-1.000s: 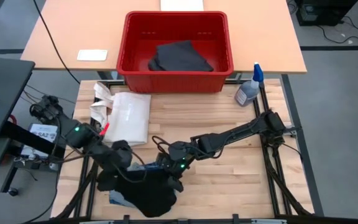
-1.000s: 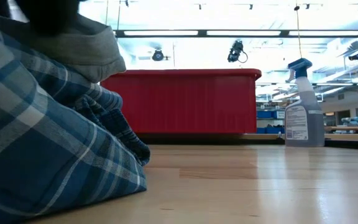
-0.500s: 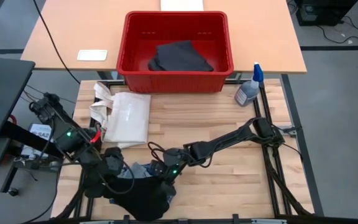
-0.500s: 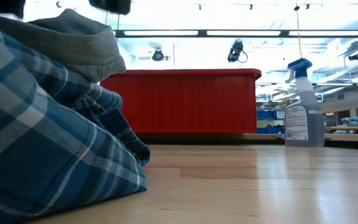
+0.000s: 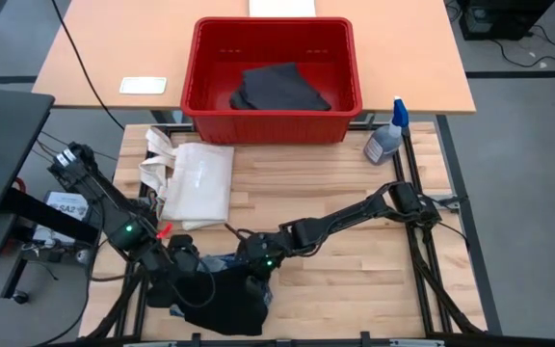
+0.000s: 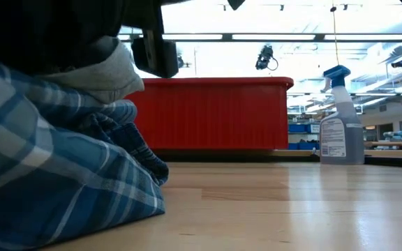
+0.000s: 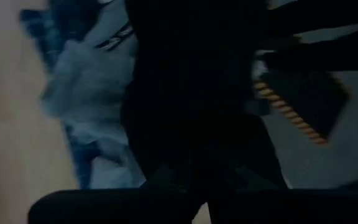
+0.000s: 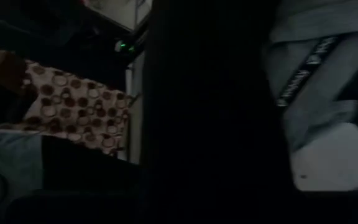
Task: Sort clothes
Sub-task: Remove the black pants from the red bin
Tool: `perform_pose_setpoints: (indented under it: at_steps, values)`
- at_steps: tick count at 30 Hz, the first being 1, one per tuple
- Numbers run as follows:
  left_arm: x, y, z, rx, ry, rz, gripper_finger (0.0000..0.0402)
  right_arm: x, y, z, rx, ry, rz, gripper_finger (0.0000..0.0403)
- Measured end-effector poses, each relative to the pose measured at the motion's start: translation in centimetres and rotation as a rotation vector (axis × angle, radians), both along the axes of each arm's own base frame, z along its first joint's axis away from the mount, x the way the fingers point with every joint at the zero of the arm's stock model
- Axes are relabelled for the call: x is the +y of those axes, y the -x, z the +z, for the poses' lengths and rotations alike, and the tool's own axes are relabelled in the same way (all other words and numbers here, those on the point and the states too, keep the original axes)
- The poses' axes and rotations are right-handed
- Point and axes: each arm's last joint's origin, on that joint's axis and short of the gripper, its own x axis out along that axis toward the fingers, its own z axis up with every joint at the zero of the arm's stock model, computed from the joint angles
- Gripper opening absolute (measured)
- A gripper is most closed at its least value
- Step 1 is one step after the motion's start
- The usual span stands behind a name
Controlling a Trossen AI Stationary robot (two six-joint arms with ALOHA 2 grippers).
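A pile of clothes lies at the table's near left edge. On top is black fabric [image 5: 222, 304], which hangs dark across the low view [image 6: 47, 28]. Under it show a grey cloth [image 6: 100, 70] and the blue-and-white plaid cloth [image 6: 47, 181], which rests on the table. A strip of plaid [image 5: 210, 262] peeks out between the arms. My left gripper [image 5: 176, 265] and my right gripper [image 5: 253, 265] both sit at the far edge of the black fabric. Both wrist views are filled in the middle by black fabric [image 7: 191, 93] [image 8: 210, 112]. A dark grey cloth [image 5: 277, 87] lies in the red bin.
The red bin [image 5: 196, 72] stands on the far table. A white tote bag [image 5: 198, 183] lies left of centre, its handles toward the left edge. A spray bottle [image 5: 385, 140] stands at the far right. Bare wood [image 5: 355, 251] stretches to the right of the pile.
Both grippers have come down, the left one also slightly toward the near edge, and now sit closer to the clothes pile. In the low view the black fabric and a dark gripper part have come down over the top of the pile, which is pressed a little lower.
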Motion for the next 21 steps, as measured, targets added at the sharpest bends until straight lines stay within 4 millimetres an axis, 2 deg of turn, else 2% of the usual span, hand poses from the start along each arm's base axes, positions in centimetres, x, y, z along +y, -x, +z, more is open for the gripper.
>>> perform_pose_setpoints:
  at_steps: [8, 13, 17, 21]
  values:
    - [1.0, 0.3, -0.6, -0.068, -0.207, 0.015, 0.0018, -1.7, -0.4, -0.1, 0.017, 0.005, -0.032, 0.0080]
    - [1.4, 0.4, -0.7, -0.079, -0.274, 0.012, 0.0024, -2.7, -0.3, -0.6, 0.034, 0.072, -0.005, 0.0090]
    - [1.6, 0.4, -0.8, -0.098, -0.322, -0.005, 0.0039, -3.2, 0.2, -1.1, 0.082, 0.097, 0.044, 0.0124]
    - [1.7, 0.4, -0.8, -0.147, -0.387, -0.014, 0.0056, -3.6, 0.4, -1.4, 0.115, 0.111, 0.050, 0.0182]
